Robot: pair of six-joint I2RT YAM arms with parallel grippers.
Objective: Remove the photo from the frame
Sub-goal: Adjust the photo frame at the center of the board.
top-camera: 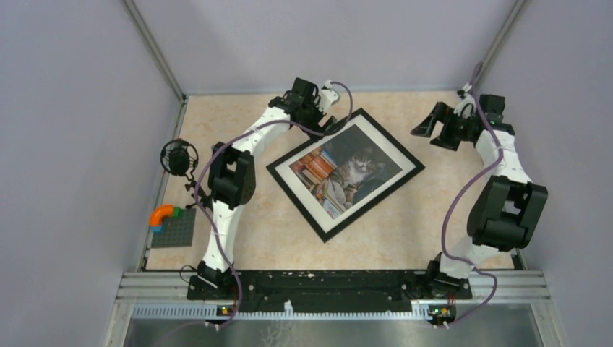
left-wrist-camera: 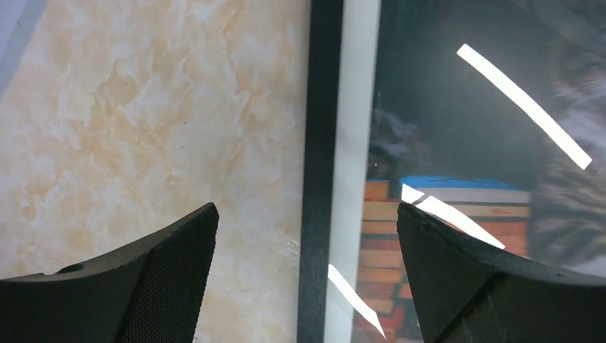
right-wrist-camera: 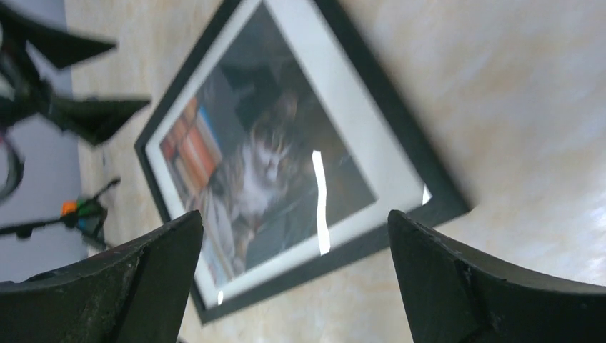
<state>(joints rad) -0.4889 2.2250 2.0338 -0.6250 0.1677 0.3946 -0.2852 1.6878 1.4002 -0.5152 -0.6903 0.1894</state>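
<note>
On a marbled beige tabletop (top-camera: 405, 231), a small black microphone on a stand (top-camera: 178, 157) and a grey brick plate (top-camera: 173, 228) carrying orange, green and blue pieces are seen at the far left edge. Next to the right, the left gripper (top-camera: 324, 112) is held over the far-left side of the frame (top-camera: 298, 202). Its fingers (left-wrist-camera: 164, 271) are spread wide with nothing between them, one over the bare table and the other over the glass. They do not touch the frame. The black frame is laid flat and face up at the table's middle, turned diagonally. The photo (top-camera: 347, 172) of the cat among books is seen inside it within a white margin. At far right, the right gripper (top-camera: 432, 130) is raised well apart from the frame, jaws wide and empty.
</note>
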